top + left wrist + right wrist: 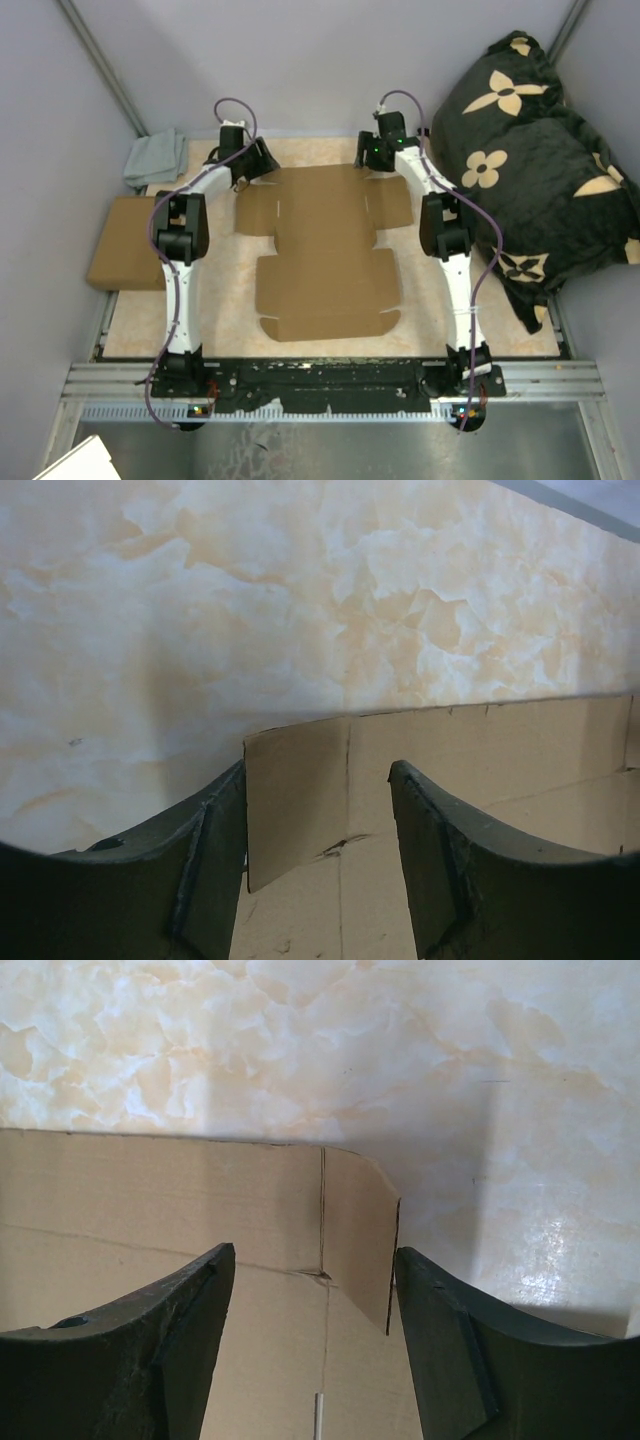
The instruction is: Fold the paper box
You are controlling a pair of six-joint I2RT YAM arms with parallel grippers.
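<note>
Paper box [325,250] is unfolded, lying flat mid-table [220,300], between the two arms, near edge toward the arm bases, far edge up by the grippers. Nearest in the top view: metal rail [330,385] with both bases bolted on, white sheet corner [75,462] at near left off the table. Table top is beige marble pattern. Box sheet has rounded flaps at the near end, a wider middle panel and side flaps sticking out left and right at the far end. Flat brown cardboard piece [125,255] sits left of the left arm, hanging over the table's left edge, apart from the box. Left gripper [262,165] is at the box's far-left flap, fingers [215,840] spread apart, flap corner between them and slightly lifted off the table; left finger looks right against the flap's edge, not clamped. Right gripper [370,162] is at the far-right flap, fingers [440,1340] apart too, curled flap corner between them, its edge just beside the right finger, no grip seen. Grey cloth [155,158] lies at far left beyond the cardboard piece. Black pillow [530,170] with beige flowers fills the right side, partly on the table.
</note>
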